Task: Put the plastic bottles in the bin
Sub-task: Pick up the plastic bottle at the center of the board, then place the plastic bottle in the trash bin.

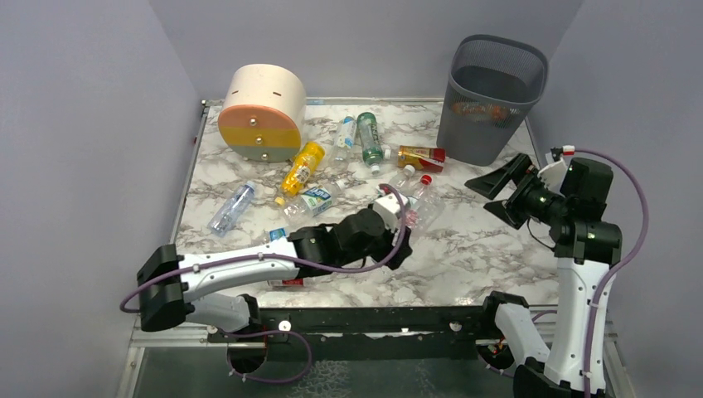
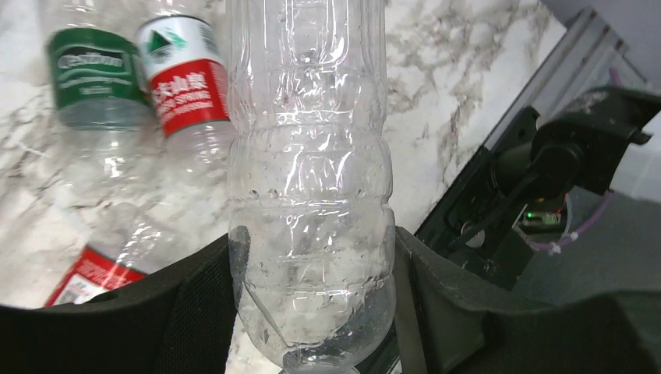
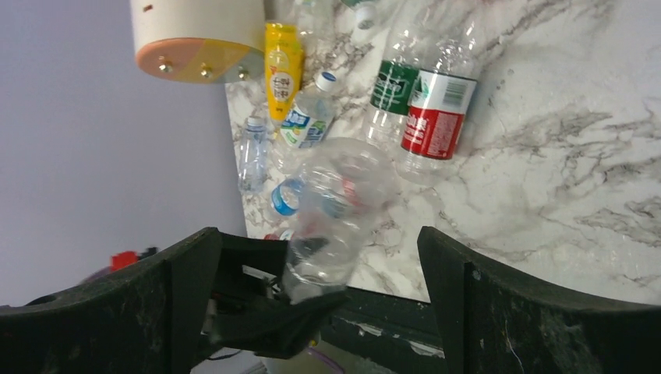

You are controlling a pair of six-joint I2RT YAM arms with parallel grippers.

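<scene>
The left fingers (image 2: 195,312) were pinching a clear bottle (image 2: 310,195) with no label. One dark finger pressed on each side of its ribbed body near one end, and the two stood partway apart at the bottle's own width. Its long axis ran straight out from between them, in line with the fingers and well past their tips. Which end carried the cap could not be told.

Beyond those tips and off to one side, a green-labelled bottle (image 2: 97,74) and a red-labelled bottle (image 2: 183,82) lay side by side on the marble counter (image 2: 468,93), their long axes roughly parallel to the held one.

The right fingers (image 3: 175,300) were spread wide, holding and touching nothing. They faced the clear bottle, which showed in the gap between them but well apart from them. The bin (image 1: 491,95) stood upright near the right fingers, off to their side rather than ahead of them. A yellow bottle (image 1: 303,167) lay farther beyond the left fingers, just beside the round drawer unit (image 1: 261,112).
</scene>
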